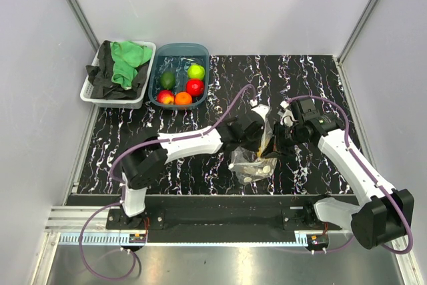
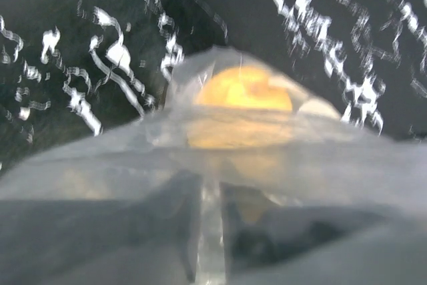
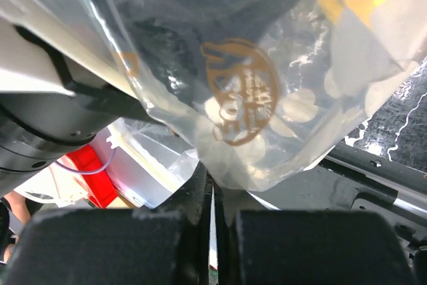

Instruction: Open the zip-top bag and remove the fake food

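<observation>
While both hands pinch its upper edge, your zip-top bag (image 1: 253, 163) hangs slack over the worktop (image 1: 307, 78), a little toward 4 o'clock from the middle in the top view. You cannot tell whether its bottom touches the surface. A yellow fruit (image 2: 243, 91) sits inside it, seen through the film in the blurred left wrist view. The right wrist view shows white dots and a brown printed badge on the plastic.

Your left hand (image 2: 210, 238) comes in from 9 o'clock with its fingers together and bag film caught in the thin slit between them. Your right hand (image 3: 212, 231) comes from 3 o'clock, likewise clamped on the film.

Well apart at 11 o'clock stands the teal tub (image 1: 203, 58), holding five fake fruits (image 1: 183, 98): lime green, red, orange, peach-red and dark green. Just beside it at 9 o'clock, a white basket (image 1: 90, 95) holds a green cloth (image 1: 127, 58) on a black cloth (image 1: 101, 78).
</observation>
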Controlling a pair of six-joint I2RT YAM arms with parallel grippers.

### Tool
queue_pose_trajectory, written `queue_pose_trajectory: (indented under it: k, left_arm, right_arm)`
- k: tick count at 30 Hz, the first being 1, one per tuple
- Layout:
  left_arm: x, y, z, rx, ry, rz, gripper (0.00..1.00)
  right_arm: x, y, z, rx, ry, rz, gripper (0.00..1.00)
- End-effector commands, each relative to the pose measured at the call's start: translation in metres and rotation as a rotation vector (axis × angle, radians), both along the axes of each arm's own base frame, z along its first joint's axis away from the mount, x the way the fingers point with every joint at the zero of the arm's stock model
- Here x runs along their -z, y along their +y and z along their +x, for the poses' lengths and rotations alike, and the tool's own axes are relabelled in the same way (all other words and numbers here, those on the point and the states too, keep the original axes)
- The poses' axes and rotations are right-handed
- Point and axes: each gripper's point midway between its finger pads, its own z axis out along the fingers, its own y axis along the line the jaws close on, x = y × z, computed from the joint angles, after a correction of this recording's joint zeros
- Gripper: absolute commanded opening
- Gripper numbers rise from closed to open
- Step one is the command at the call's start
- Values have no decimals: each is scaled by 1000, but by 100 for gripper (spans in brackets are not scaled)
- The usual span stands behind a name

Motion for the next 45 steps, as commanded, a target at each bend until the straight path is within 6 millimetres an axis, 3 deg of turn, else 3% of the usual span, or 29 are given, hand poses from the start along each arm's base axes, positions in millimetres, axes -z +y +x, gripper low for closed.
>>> queue_pose_trajectory:
  k: [1,4,9,11,13,17,20,22,25,29,32,37,41,45]
  left_arm:
    - [-32,16,-18,81,-4,20,15]
    - [-38,27,-25,85,-7,20,12]
    - [-56,31,-36,89,26,-36,12]
    - [-60,31,-41,83,44,-48,10]
    - [-60,46,-37,-4,41,-14,10]
    - [-71,78,-22,-158,-41,24,10]
    - [-89,87,-19,-173,-88,9,11]
    - [-95,89,-20,-180,-94,-3,12]
    - [-92,85,-23,-172,-68,-13,16]
    - [-66,78,-33,-144,12,12,20]
    - [-42,73,-45,-101,81,39,20]
    - [-14,63,-63,-13,162,50,26]
    - [-11,54,-73,39,177,2,35]
    - [-11,45,-81,86,192,-36,38]
  right_arm:
    - [-15,-2,13,-10,-99,-3,0]
    - [-19,-6,15,-5,-127,-16,0]
    - [-29,-1,11,-22,-127,27,0]
    - [-39,12,8,-58,-117,116,0]
    - [-44,27,3,-99,-72,233,0]
    - [-78,55,1,-209,-71,500,0]
    - [-106,63,0,-267,-84,622,0]
    - [-113,65,3,-265,-92,633,0]
    - [-101,64,3,-235,-54,618,0]
    - [-58,59,0,-149,50,554,0]
    - [-39,54,0,-91,99,518,0]
    - [-23,46,2,-27,128,468,0]
    - [-17,38,3,10,124,407,0]
    - [-10,34,3,36,137,368,0]
